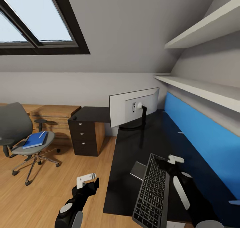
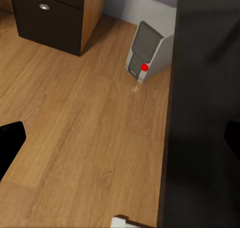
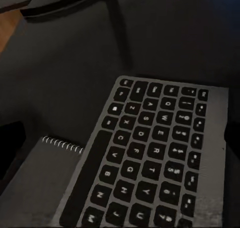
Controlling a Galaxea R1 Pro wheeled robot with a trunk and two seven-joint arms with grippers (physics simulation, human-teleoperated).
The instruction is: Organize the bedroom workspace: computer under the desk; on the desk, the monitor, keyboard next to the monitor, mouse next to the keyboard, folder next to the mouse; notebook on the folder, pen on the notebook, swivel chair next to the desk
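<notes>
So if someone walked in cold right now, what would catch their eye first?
Probably the monitor, standing on the black desk with its pale back toward the camera, against the bright blue back panel. Next, the keyboard lying lengthwise near the desk's front edge beside the right gripper. Off left, the swivel chair holds a blue folder.

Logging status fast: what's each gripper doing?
Left gripper: open, holding nothing.
Right gripper: open above the keyboard, holding nothing.

**Black arms, pale fittings**

Glossy black casings on both arms. Round grey cap and pale panel on left arm [image 1: 71,212]. White bracket atop left end effector [image 1: 87,181]. Long white-grey strip along right arm [image 1: 182,192]; white bracket near its tip.
</notes>
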